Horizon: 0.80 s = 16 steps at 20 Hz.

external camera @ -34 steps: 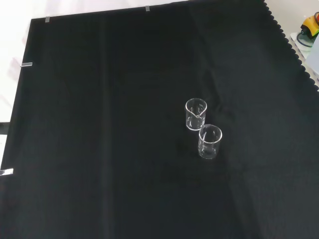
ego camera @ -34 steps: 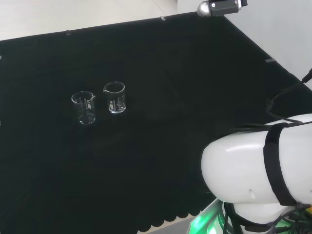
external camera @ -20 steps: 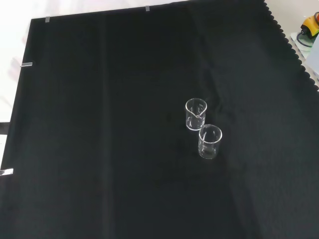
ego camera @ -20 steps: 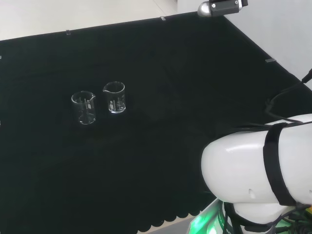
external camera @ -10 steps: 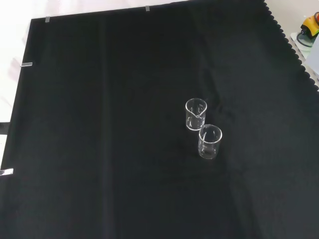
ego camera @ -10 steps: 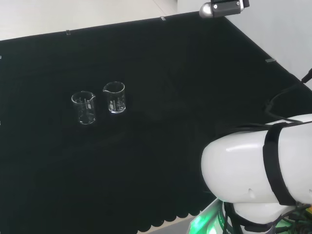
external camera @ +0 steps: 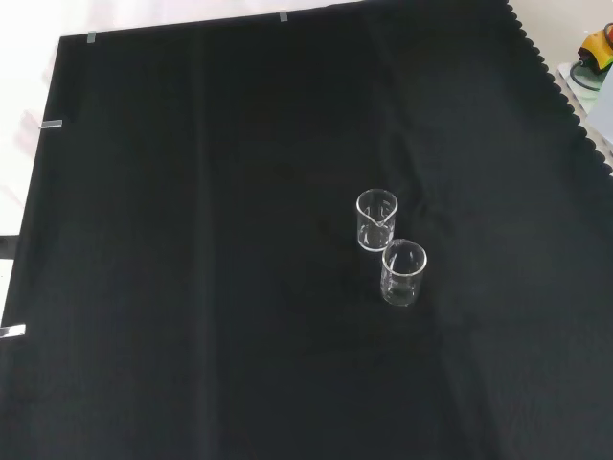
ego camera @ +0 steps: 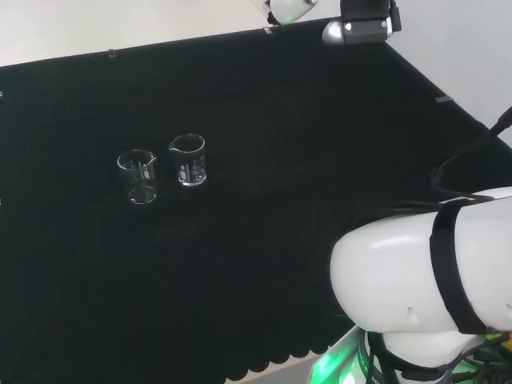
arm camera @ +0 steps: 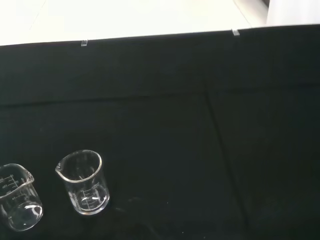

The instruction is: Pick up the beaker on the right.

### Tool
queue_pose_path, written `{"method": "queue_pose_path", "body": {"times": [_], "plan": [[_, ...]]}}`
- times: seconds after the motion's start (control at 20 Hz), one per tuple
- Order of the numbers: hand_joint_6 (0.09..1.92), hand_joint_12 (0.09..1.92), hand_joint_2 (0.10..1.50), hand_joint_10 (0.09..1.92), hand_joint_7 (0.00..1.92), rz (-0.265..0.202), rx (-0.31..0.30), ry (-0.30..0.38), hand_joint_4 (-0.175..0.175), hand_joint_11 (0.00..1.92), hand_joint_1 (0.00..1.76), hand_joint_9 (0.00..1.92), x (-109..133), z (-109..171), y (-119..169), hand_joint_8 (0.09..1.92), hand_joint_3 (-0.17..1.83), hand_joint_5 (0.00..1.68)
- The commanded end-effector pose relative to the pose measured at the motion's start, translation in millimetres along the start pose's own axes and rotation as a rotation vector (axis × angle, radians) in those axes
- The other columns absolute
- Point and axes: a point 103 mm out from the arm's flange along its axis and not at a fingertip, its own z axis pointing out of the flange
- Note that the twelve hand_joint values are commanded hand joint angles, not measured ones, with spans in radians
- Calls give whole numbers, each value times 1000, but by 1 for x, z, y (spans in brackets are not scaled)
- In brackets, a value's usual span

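Two clear beakers upright on the black cloth of the counter (external camera: 192, 287), side by side w/ a small gap, not touching; in head view the right-hand beaker (ego camera: 188, 160) sits just beside the left-hand beaker (ego camera: 138, 177), spout rims up, both look empty; front view has them one behind the other, right-hand one farther back (external camera: 376, 219), other nearer (external camera: 403, 272); wrist cam looks down on both from well off, so they're well apart from the robot hand, nothing near the glass; white arm link (ego camera: 424, 280) big at head view's lower right; robot hand's fingers: can't tell if spread or curled, or whether anything's held.
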Motion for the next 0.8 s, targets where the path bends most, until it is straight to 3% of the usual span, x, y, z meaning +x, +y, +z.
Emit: {"method": "queue_pose_path", "body": {"times": [0.05,0.3,0.8], "plan": [[87,935,666,644,117,11,17,22,-40,0,570,181,4,19,7,521,1036,193],[87,955,661,648,121,7,38,62,-41,0,574,188,2,45,19,527,1041,193],[87,964,649,651,123,-14,79,118,-42,0,573,193,-8,94,75,532,1043,192]]}}
